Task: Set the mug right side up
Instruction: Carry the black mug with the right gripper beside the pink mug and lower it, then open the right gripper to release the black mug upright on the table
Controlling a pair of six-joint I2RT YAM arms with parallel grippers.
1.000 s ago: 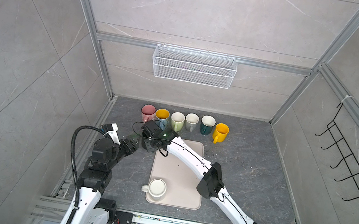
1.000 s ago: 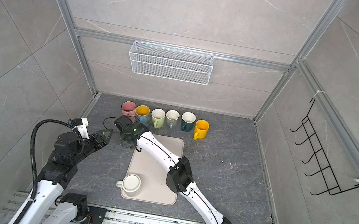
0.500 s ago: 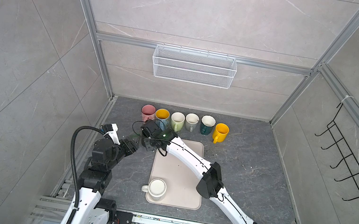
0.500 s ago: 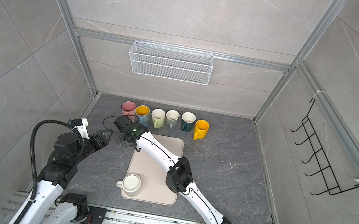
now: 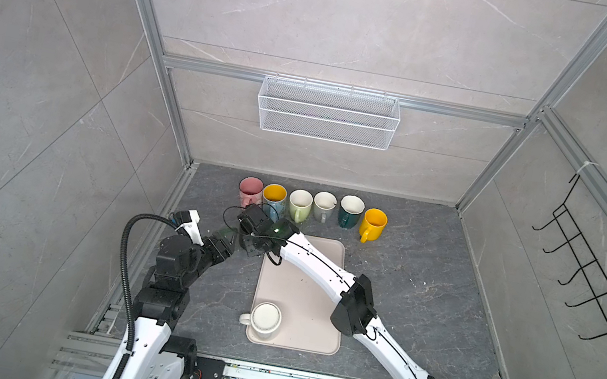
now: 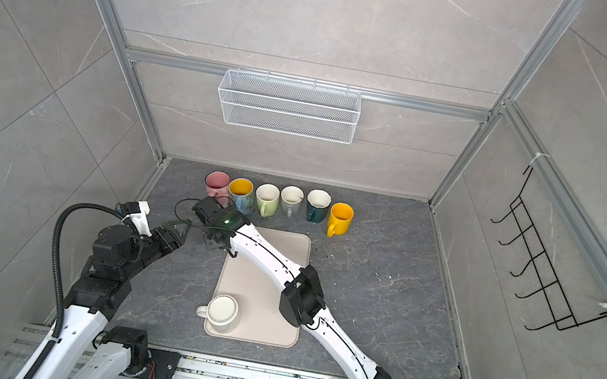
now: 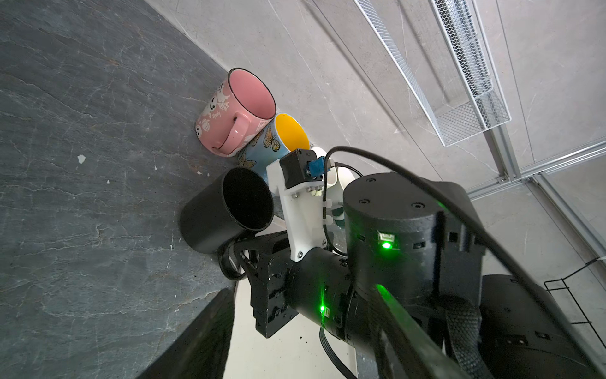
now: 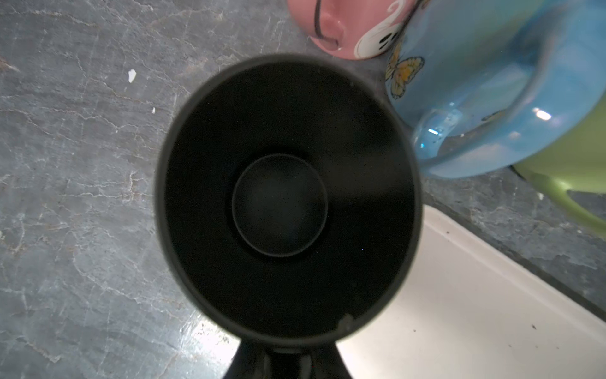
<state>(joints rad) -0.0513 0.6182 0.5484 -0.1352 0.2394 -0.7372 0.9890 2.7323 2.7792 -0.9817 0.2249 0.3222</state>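
Wrist views show black mug (image 7: 226, 210); both top views hide it.

Grey tiled walls (image 5: 345, 16) surround dark stone floor (image 5: 426, 271).

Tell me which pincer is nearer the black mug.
Right. The right pincer grips the black mug by its handle; the left pincer hangs open beside it, not touching.
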